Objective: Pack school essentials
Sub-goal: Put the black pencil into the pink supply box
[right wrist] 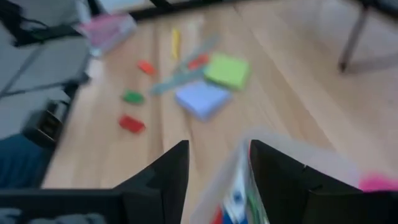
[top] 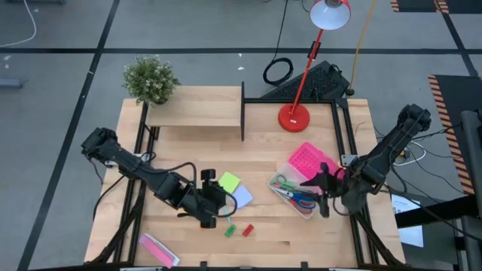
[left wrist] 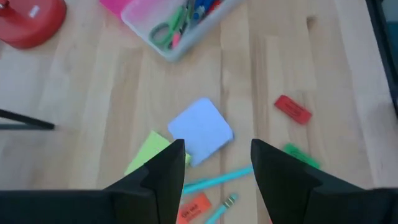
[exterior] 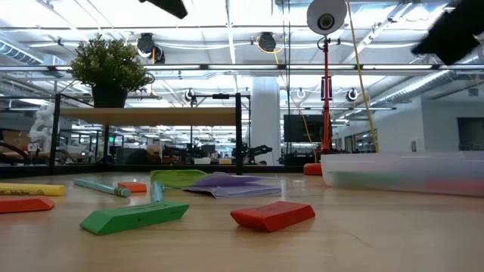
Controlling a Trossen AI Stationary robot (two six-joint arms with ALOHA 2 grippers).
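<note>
In the high view the left gripper is seen with fingers apart just beside the loose stationery, with the green block and red block close ahead, while the right gripper, fingers apart, hangs over the clear box already holding scissors. In the left wrist view the pale-blue pad and teal pen lie directly between and ahead of the fingers, so collecting is judged under way, and a short descent onto one piece is called for. In the right wrist view the box's near rim sits between the fingers, leaving little room there, though open surface lies beyond.

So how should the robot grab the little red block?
The red block lies flat on the table, with the green block beside it. Best to come straight down with the left gripper and pinch its two long sides, across the narrow width.
</note>
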